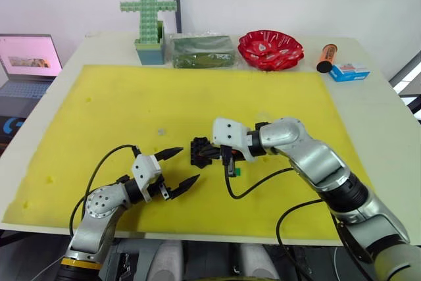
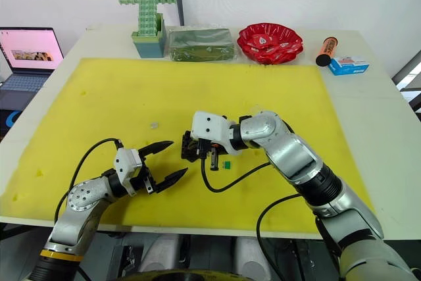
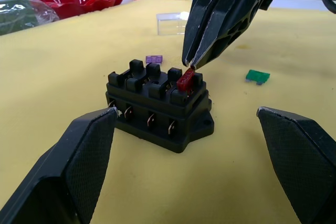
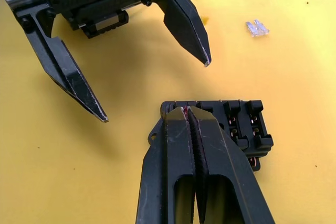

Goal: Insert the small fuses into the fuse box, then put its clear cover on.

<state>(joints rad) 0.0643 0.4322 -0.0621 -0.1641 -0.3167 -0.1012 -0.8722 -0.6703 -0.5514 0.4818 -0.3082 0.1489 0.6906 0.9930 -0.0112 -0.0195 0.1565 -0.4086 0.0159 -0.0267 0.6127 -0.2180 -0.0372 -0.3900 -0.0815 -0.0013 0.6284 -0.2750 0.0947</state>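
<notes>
Left wrist view: right pincer (image 3: pixel 189 65) pinches red fuse (image 3: pixel 185 81) tilted over box (image 3: pixel 157 103) end slot; left pincer (image 2: pixel 166 159) open beside it.

Black fuse box (image 3: pixel 157 111) with silvery terminals, set on a plain yellow mat (image 1: pixel 118 103). Red fuse (image 3: pixel 185 81) pinched at the tips of the black right gripper (image 3: pixel 190 64), atop the box. Green fuse (image 3: pixel 258 76) just beside that gripper, purple fuse (image 3: pixel 154 59) beyond the box, colourless clear cover (image 3: pixel 172 23) farther off. Grey-white fuse (image 4: pixel 256 28) past the black left gripper (image 1: pixel 179 167), its pads (image 3: pixel 84 150) finely cross-hatched. Beyond the mat: glossy red bowl (image 1: pixel 270 49), green studded cross (image 1: pixel 148 11), orange tube (image 1: pixel 326 56), blue-and-white carton (image 1: pixel 348 72).
</notes>
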